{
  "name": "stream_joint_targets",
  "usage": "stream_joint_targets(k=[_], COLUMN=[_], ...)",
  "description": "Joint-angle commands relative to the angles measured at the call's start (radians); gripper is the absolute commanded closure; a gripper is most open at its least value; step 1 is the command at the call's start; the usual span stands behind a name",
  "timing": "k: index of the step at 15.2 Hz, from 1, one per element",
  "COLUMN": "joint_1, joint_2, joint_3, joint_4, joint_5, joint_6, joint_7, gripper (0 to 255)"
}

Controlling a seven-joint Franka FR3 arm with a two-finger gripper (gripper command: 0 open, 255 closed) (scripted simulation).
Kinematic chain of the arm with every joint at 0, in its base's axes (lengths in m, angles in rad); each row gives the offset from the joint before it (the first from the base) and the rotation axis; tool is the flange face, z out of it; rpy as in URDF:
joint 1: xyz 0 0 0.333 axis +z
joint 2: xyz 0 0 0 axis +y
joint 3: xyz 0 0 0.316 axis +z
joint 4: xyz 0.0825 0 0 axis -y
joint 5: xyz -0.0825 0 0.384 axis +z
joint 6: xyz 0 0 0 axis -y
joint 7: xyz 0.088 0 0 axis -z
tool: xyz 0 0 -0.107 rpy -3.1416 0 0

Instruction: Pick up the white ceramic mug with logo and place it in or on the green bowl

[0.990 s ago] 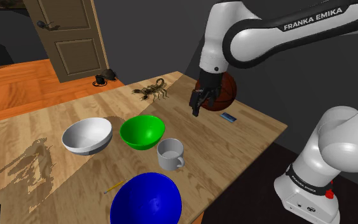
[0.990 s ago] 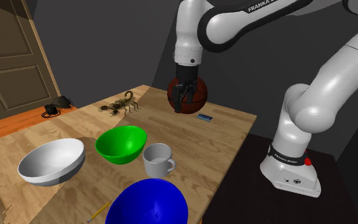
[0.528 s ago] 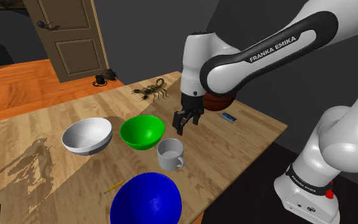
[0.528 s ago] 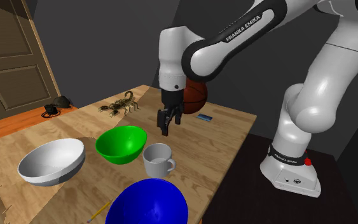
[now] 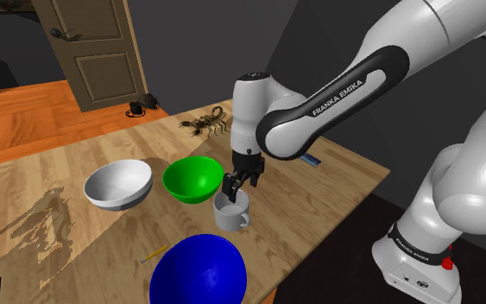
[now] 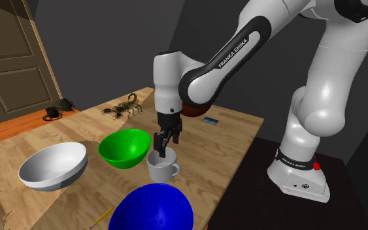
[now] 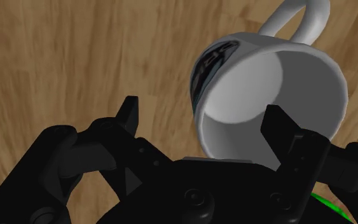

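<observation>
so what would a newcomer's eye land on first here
The white arm arching over the table, its open end effector right at the rim of a white mug. Next, the bright green bowl beside the mug, the blue bowl at the shoulder view's bottom and a scorpion at the table's far edge.

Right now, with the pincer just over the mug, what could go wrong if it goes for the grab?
1. The open pincer sits off-centre over the mug. Coming down, one finger could land on the rim and tip the mug.
2. The green bowl stands close beside the mug, so a lowering finger might nudge it.
</observation>
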Motion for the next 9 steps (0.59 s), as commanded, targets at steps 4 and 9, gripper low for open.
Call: stream_joint_targets(k=[4, 9], joint_1=[0.0, 0.0], joint_2=[0.053, 0.053], joint_3=[0.001, 0.001], joint_4=[-0.015, -0.015], joint_5=[-0.026, -0.026], joint_6=[0.065, 0.065], joint_7=[0.017, 0.017], gripper=[0, 0])
